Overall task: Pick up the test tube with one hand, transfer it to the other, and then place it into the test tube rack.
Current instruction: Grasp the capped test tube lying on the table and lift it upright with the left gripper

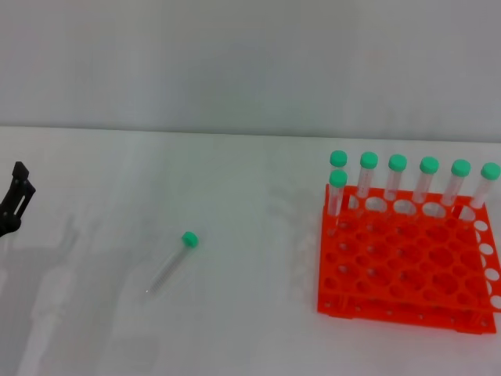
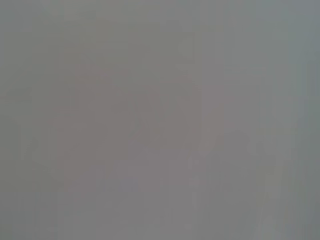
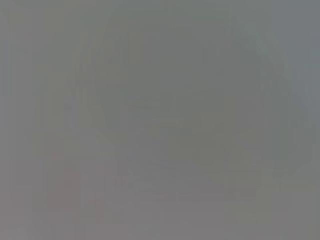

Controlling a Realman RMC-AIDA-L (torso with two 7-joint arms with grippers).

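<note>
A clear test tube (image 1: 171, 262) with a green cap lies flat on the white table, cap toward the back right, tip toward the front left. The orange test tube rack (image 1: 407, 266) stands at the right and holds several green-capped tubes (image 1: 398, 178) upright along its back row and one at its back left corner. My left gripper (image 1: 16, 197) shows as a black shape at the far left edge, well left of the lying tube. My right gripper is out of view. Both wrist views show only plain grey.
The white table (image 1: 250, 204) runs back to a pale wall. Most of the rack's holes are unfilled. Nothing stands between the lying tube and the rack.
</note>
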